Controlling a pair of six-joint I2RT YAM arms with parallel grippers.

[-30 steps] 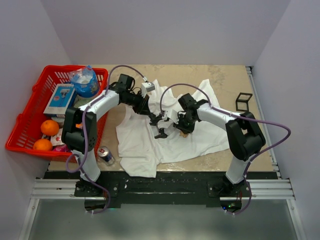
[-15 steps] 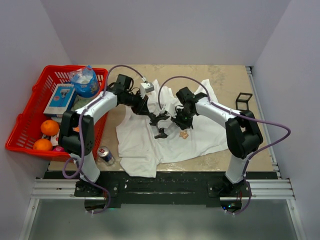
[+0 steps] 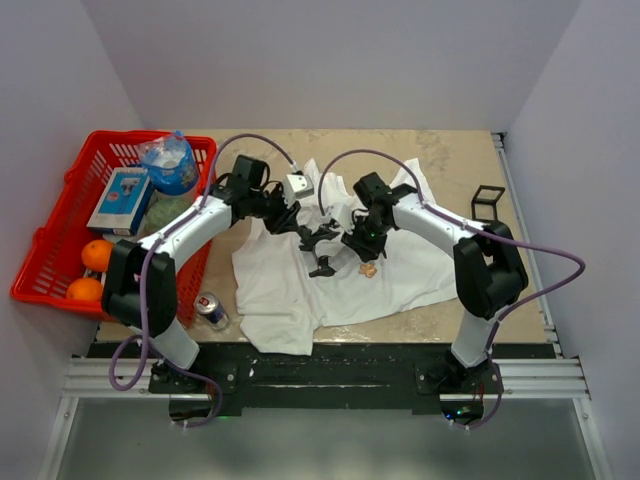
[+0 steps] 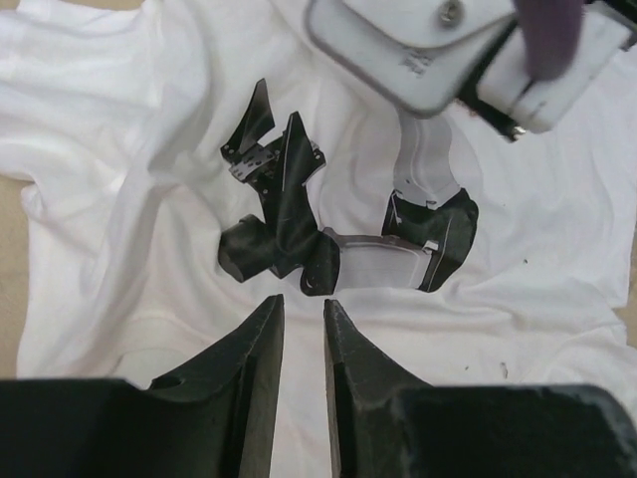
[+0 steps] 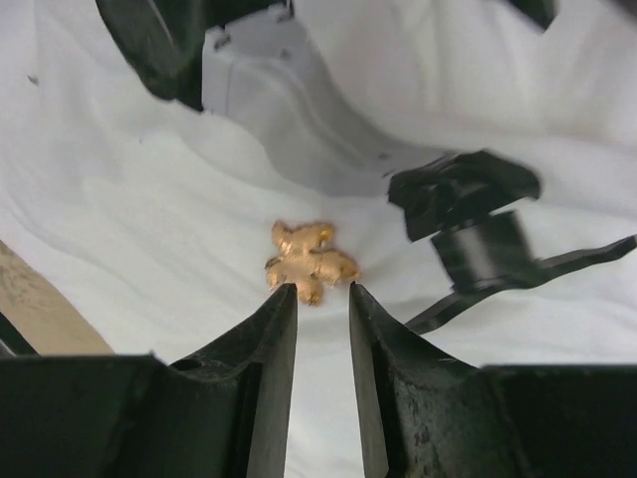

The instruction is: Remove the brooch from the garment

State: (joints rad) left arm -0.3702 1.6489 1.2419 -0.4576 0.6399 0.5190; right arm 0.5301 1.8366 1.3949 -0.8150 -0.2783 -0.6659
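Note:
The garment [image 3: 285, 295] is a white T-shirt spread on the table, its black print [image 4: 294, 234] lying just ahead of my left gripper [image 4: 302, 311]. That gripper hovers over the cloth with its jaws a narrow gap apart and nothing between them. The brooch [image 5: 311, 261], a small tan-orange piece, lies on the white cloth [image 5: 149, 219] just beyond the tips of my right gripper [image 5: 321, 291]. Those jaws stand slightly open and hold nothing. From above, the brooch [image 3: 368, 269] shows just below the right gripper [image 3: 357, 246], near the left gripper [image 3: 302, 230].
A red basket [image 3: 45, 262] at the left holds two oranges [image 3: 98, 255], a blue box [image 3: 120, 196] and a clear bag [image 3: 168, 163]. A drink can [image 3: 210, 311] stands by the shirt's near left corner. A small black frame [image 3: 488, 203] sits at the right.
My right gripper has risen a little above the brooch, which stays on the shirt. Both pairs of jaws have parted a little. The left arm's elbow has swung toward the left.

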